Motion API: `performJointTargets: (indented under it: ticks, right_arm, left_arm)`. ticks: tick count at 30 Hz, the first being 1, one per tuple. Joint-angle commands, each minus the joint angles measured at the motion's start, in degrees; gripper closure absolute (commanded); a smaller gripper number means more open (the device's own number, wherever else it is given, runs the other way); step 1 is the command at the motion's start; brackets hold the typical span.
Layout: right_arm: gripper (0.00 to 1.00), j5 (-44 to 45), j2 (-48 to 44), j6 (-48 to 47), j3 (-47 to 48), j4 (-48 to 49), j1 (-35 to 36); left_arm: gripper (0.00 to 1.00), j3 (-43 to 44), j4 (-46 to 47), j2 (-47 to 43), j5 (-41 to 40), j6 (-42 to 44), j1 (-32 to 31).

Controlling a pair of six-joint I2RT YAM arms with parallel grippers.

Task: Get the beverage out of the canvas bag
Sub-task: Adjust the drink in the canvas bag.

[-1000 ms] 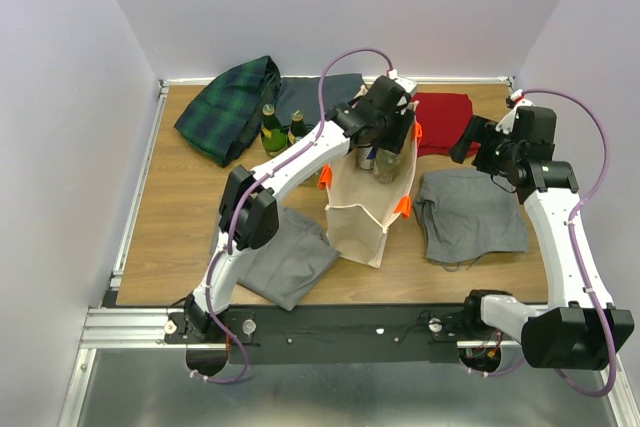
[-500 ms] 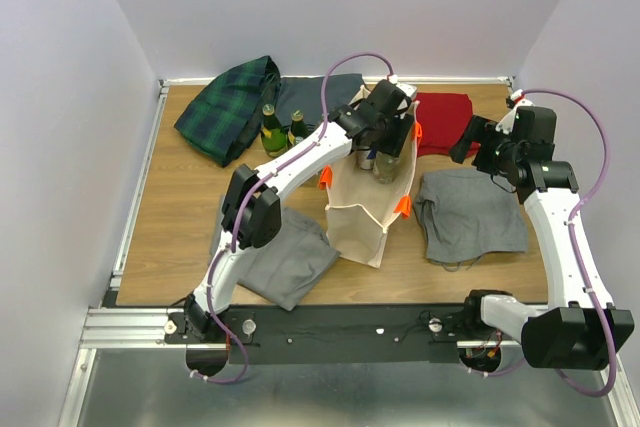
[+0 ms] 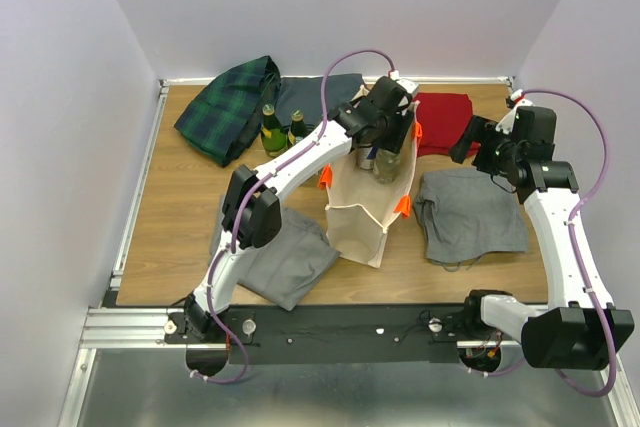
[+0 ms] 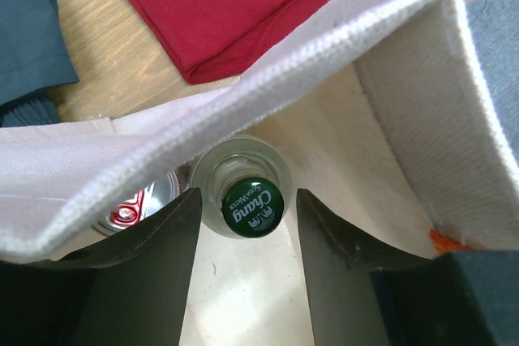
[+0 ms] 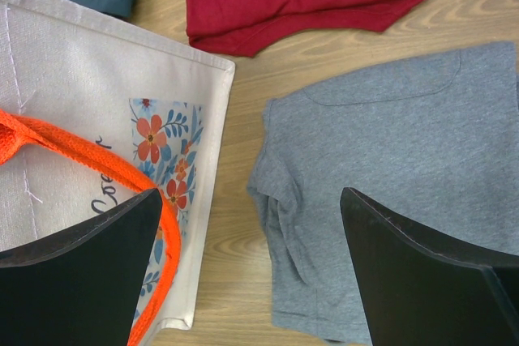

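Observation:
The cream canvas bag [image 3: 365, 217] with orange handles stands upright at the table's middle. My left gripper [image 3: 378, 152] reaches down into its mouth. In the left wrist view, a clear glass bottle with a green Chang cap [image 4: 252, 207] stands inside the bag, against the bag's wall [image 4: 324, 54]. My left gripper [image 4: 249, 216] is open, one finger on each side of the cap with a small gap on both sides. A silver can top [image 4: 134, 208] shows beside the bottle. My right gripper [image 5: 251, 232] hangs wide open and empty above the table, to the right of the bag [image 5: 89, 103].
Two green bottles [image 3: 272, 130] stand left of the bag beside a plaid cloth [image 3: 228, 107]. A dark blue cloth [image 3: 320, 97] and a red cloth [image 3: 443, 117] lie behind it. Grey cloths lie at the right [image 3: 470, 212] and front left [image 3: 285, 262].
The left wrist has shifted only slightly over the bag's mouth. The right arm has not moved.

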Motion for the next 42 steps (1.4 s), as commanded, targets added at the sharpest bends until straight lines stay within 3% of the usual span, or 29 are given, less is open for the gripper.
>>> performJointTargets:
  ticks: [1, 4, 29, 42]
  right_arm:
    - [0.00, 0.56, -1.01, -0.17, 0.27, -0.92, -0.38]
    - [0.00, 0.38, -0.92, -0.08, 0.18, -0.83, -0.38]
    - [0.00, 0.12, -0.75, 0.00, 0.18, -0.56, -0.38]
    - [0.00, 0.38, -0.83, -0.17, 0.27, -0.74, -0.38]
  left_arm:
    - [0.41, 1.69, 0.07, 0.38, 1.02, 0.89, -0.59]
    - [0.47, 1.61, -0.20, 0.56, 2.51, 0.45, -0.59]
    - [0.45, 1.08, 0.16, 1.17, 3.30, 0.01, -0.67]
    - [0.60, 0.90, 0.33, 1.35, 3.30, 0.10, -0.67]
